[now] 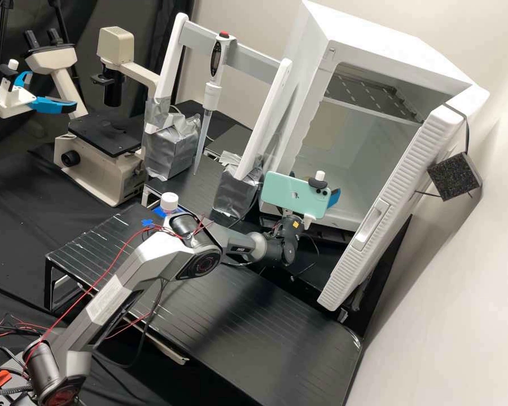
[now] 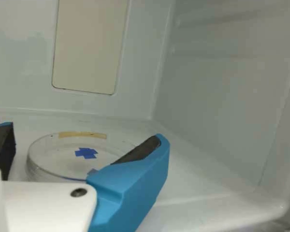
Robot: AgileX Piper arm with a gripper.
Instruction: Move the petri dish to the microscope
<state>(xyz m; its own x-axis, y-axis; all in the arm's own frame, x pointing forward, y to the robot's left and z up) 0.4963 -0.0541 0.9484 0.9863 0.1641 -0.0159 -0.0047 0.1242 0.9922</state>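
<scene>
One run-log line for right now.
Gripper: open, at petri dish; contact unclear | Dish: on white cabinet floor, inside | Microscope: awaiting dish

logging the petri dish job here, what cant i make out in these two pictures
- Wrist view: the near side of the clear round petri dish, partly behind the blue finger and white mount of the gripper.
- Wrist view: much of the other blue finger, cut off by the edge.
- High view: most of the gripper, behind the mint green phone.
- High view: the base of the white-capped bottle, behind the dark grey arm.
</scene>
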